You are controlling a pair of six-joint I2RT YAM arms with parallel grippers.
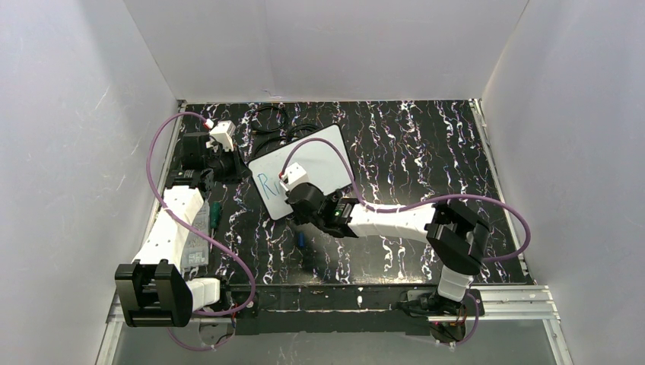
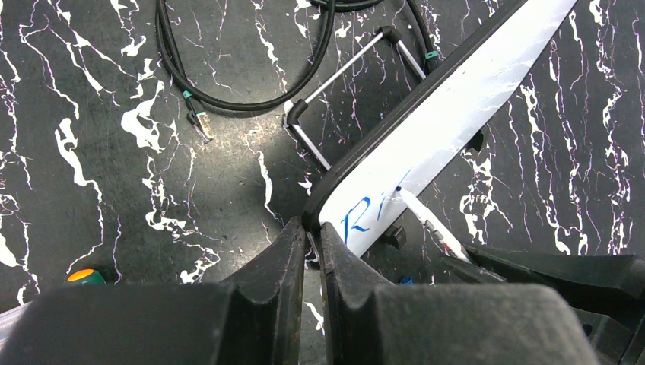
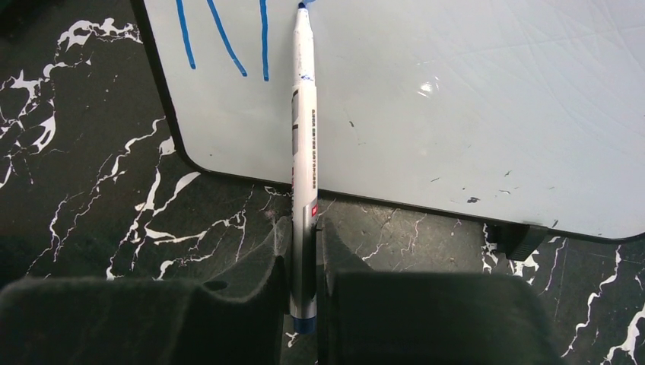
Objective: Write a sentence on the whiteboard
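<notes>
The whiteboard [image 1: 319,160] stands tilted on the black marbled table. It also shows in the left wrist view [image 2: 456,106] and the right wrist view [image 3: 456,114]. Blue lettering [image 1: 266,183] reading about "Ri" is at its left end, seen in the left wrist view [image 2: 357,217] and as strokes in the right wrist view [image 3: 220,38]. My left gripper [image 2: 312,228] is shut on the board's left corner edge [image 1: 242,169]. My right gripper [image 3: 303,232] is shut on a white marker [image 3: 304,137], whose blue tip touches the board beside the last stroke [image 2: 427,219].
Black cables [image 1: 274,122] lie behind the board, and its wire stand [image 2: 342,76] props it up. A blue cap [image 1: 301,239] lies in front of the board. A green-handled screwdriver [image 1: 215,215] and a grey object [image 1: 199,236] lie by the left arm.
</notes>
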